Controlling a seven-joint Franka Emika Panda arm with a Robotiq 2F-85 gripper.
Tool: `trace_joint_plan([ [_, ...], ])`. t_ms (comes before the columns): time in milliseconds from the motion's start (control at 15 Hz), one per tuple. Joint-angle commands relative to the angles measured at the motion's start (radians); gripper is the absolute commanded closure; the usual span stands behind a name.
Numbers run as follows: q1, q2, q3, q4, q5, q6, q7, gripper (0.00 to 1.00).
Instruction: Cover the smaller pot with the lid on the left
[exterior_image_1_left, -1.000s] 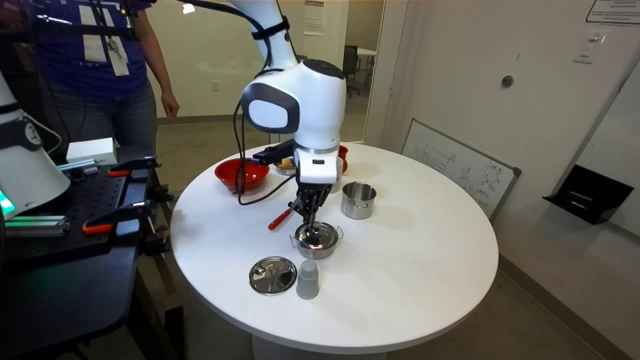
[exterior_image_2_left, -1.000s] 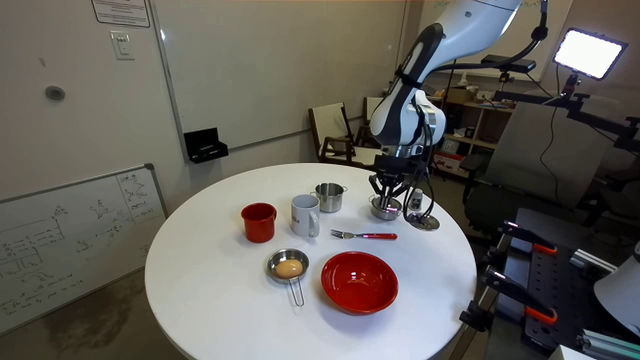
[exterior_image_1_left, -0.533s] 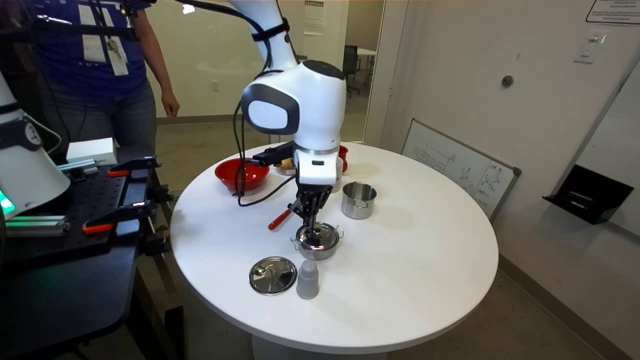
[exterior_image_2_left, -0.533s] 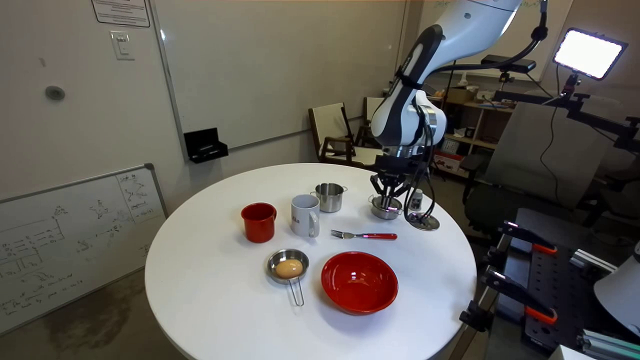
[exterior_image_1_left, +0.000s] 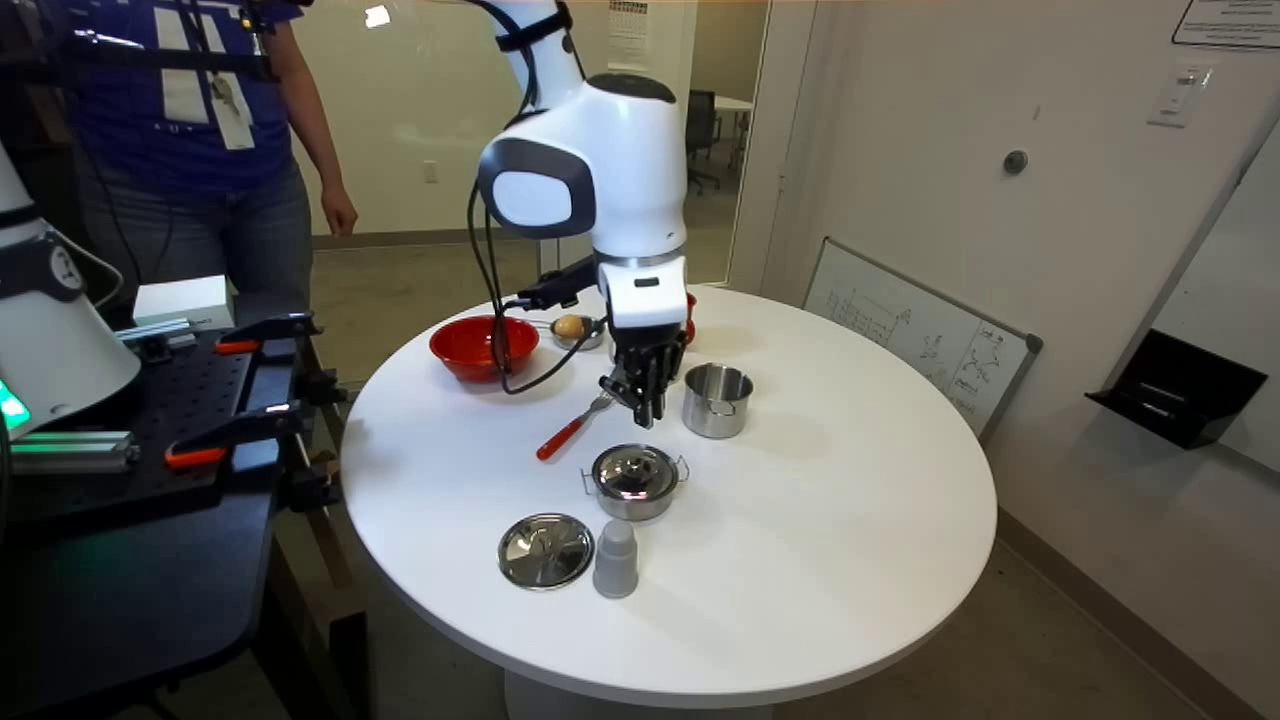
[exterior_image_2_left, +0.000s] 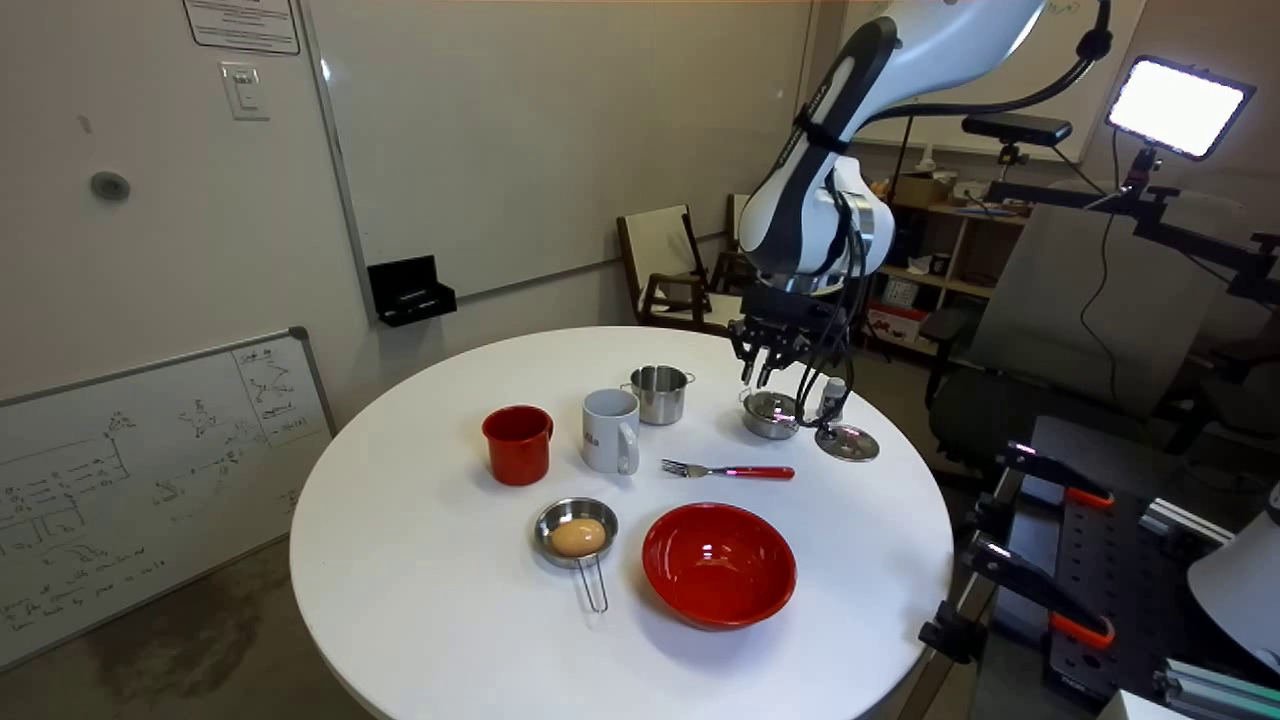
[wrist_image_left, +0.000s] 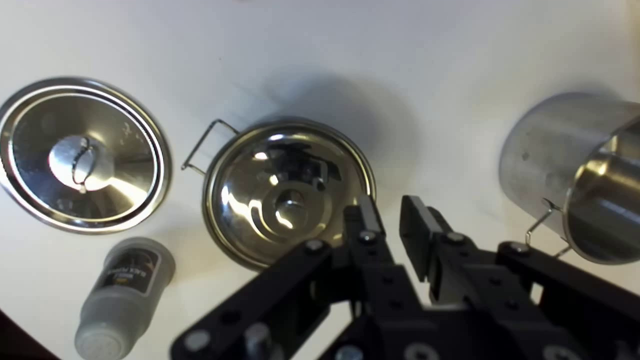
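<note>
The round shiny lid with a centre knob sits level on the low, wider two-handled steel pot. In the wrist view the lid hides nearly all of that pot. The taller, narrower steel pot stands uncovered nearby; it also shows at the right of the wrist view. My gripper is above the table, between the lidded pot and the taller pot in height-separated view. Its fingertips are apart with nothing between them, clear of the lid. It also shows in an exterior view.
A larger flat silver lid lies beside a grey pepper shaker. A red-handled fork, a white mug, a red mug, a red bowl and a small pan with an egg stand around.
My gripper was down at the lid's knob. It has risen away from the lid, toward the taller pot's side. The lid has stayed on the low pot.
</note>
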Motion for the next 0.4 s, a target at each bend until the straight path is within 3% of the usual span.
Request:
trace_joint_plan([
  [0,-0.025,-0.068,0.042,-0.058,0.022,0.085,-0.078,0.49],
  [67,-0.032,-0.076,0.055,-0.060,0.024,0.107,-0.090,0.42],
  [133,-0.001,-0.036,0.015,-0.022,0.009,0.060,-0.045,0.34],
  [200,-0.001,-0.043,0.018,-0.023,0.009,0.063,-0.048,0.53],
  [333,-0.001,-0.040,0.016,-0.023,0.009,0.062,-0.048,0.38],
])
